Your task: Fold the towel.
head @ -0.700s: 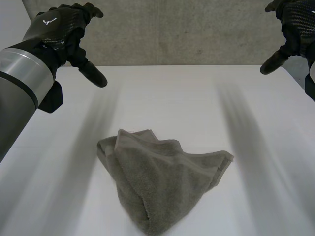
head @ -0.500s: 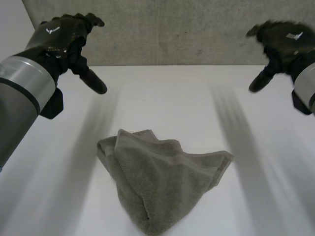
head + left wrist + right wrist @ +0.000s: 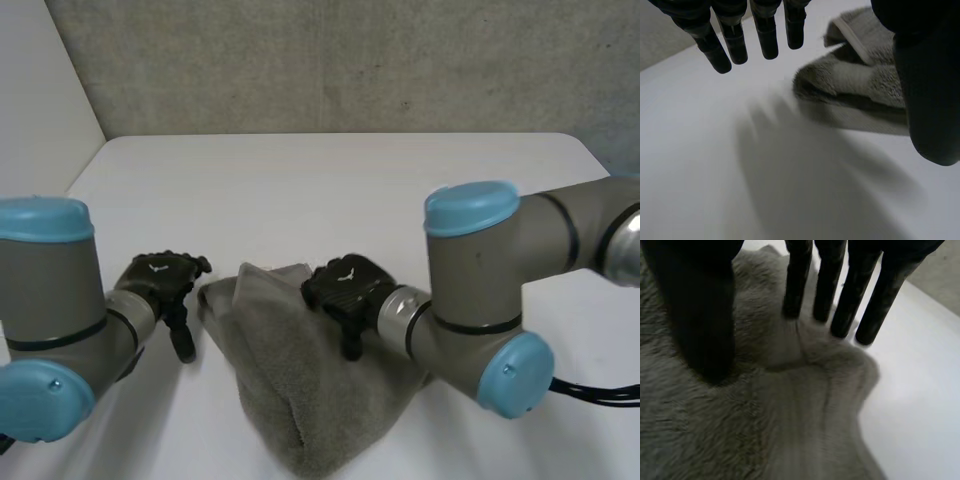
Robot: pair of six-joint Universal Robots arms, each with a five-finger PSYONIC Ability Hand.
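A grey towel (image 3: 300, 400) lies crumpled in a loose heap near the table's front edge, a hemmed fold sticking up at its far left. My left hand (image 3: 160, 282) hangs low just left of that fold, apart from the cloth. In its wrist view its fingers (image 3: 735, 35) are straight and spread above bare table, with the towel (image 3: 865, 85) beside the thumb. My right hand (image 3: 345, 285) is moving just over the towel's far middle. There its straight fingers (image 3: 840, 290) and thumb are just above the towel (image 3: 790, 430), with no cloth gathered between them.
The white table (image 3: 350, 180) stretches back to a grey wall (image 3: 350, 60). Both forearms with light-blue caps cross the foreground, the right one (image 3: 480, 290) over the towel's right part. Bare table lies left of the left hand.
Both hands have dropped from high at the back of the table down to the towel, the left beside its left edge, the right over its far middle. The towel keeps its place.
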